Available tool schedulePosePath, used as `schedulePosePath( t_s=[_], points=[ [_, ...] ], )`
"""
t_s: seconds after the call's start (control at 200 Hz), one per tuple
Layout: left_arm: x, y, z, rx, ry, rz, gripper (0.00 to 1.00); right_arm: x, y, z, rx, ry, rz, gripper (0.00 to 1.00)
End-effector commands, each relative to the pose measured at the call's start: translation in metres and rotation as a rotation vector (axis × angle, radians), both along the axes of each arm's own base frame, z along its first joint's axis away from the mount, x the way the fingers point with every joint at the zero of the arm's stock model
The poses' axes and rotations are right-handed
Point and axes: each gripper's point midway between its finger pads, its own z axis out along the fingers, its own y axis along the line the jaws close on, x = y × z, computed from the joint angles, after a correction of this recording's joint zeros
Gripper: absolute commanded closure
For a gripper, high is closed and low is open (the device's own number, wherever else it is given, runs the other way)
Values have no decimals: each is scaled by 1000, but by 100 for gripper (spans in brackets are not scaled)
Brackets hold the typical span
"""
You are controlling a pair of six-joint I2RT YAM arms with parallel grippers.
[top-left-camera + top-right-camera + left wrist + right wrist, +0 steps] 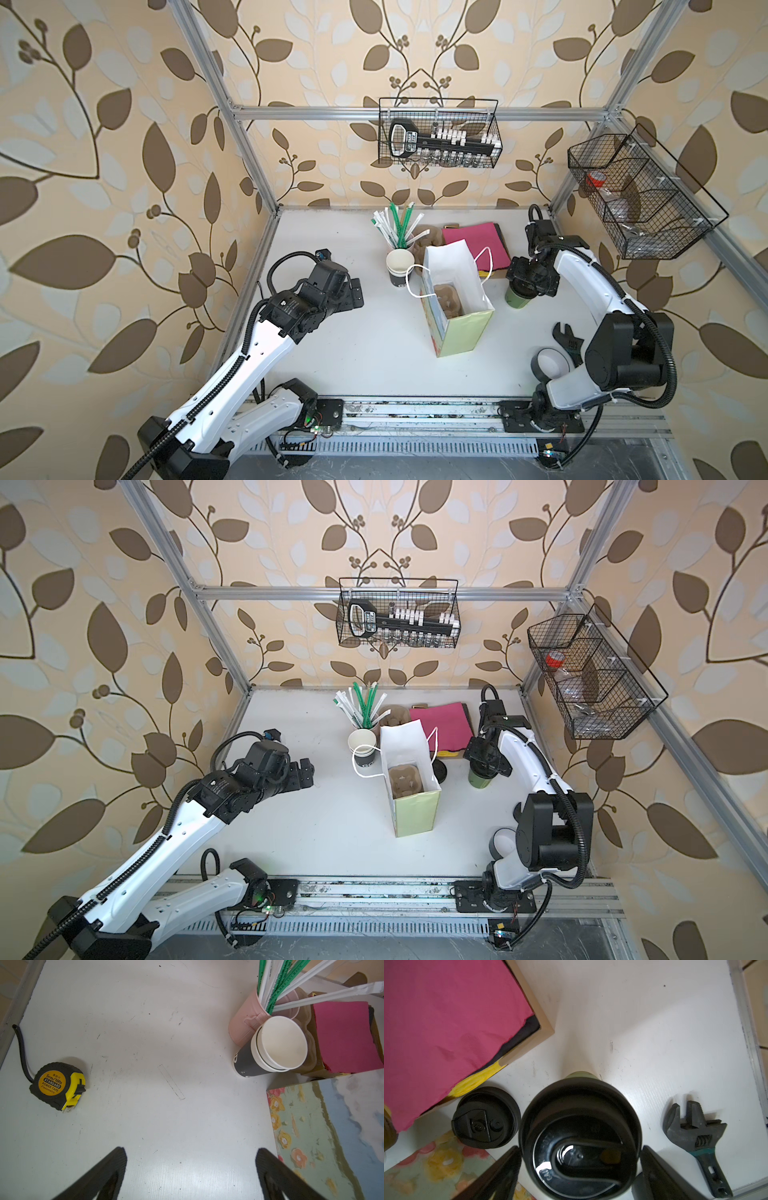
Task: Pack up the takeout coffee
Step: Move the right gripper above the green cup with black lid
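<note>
The takeout coffee [517, 300] stands upright on the surface [353, 332], right under my right end effector [580, 1149], whose jaws sit apart, flanking its black lid [579, 1113] but not visibly clamped, so I'm at the grasp; but next I open the jaws and draw the gripper away, leaving the coffee standing on the table.

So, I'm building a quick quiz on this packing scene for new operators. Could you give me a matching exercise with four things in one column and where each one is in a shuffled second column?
Things
1. takeout coffee
2. tape measure
3. wrench
4. cardboard cup carrier

Places
A. inside the paper bag
B. on the table, beside the right arm
C. between the fingers of the right gripper
D. on the table, seen only from the left wrist

Pairs: 1-C, 2-D, 3-B, 4-A
</note>
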Motion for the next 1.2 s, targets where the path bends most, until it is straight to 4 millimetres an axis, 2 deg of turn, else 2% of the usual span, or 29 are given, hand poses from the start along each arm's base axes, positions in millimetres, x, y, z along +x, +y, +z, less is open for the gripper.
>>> schedulePosePath(
  t_s=[0.0, 0.16, 0.46, 0.555, 0.63, 0.74, 0.875, 1.0, 1.155, 1.195],
  points=[
    [0, 2, -2, 16, 1, -9, 1, 3, -4, 13, -36, -13, 9, 11],
    [0, 2, -3, 19, 6, -10, 1, 6, -4, 21, -70, -19, 23, 12],
    [0, 3, -8, 38, 29, -8, 1, -3, 0, 19, -42, 21, 63, 13],
    [0, 5, -6, 43, 27, -1, 1, -6, 5, 35, -20, -28, 74, 8],
    [0, 9, -2, 52, 10, 18, 1, -14, 0, 54, -45, -82, 35, 1],
    [-1, 12, 0, 51, 0, 28, 1, -25, -3, 69, -37, -114, 3, 0],
    [-1, 11, -1, 53, 8, 26, 1, -36, 4, 67, 58, -60, -45, 0],
    [-2, 12, -2, 56, 9, 28, 1, -42, 15, 54, 128, 44, 11, 0],
    [-1, 12, -2, 59, 12, 26, 1, -39, 16, 43, 140, 71, 36, 0],
    [-1, 11, -3, 60, 15, 25, 1, -38, 16, 41, 140, 83, 40, 3]
  ],
)
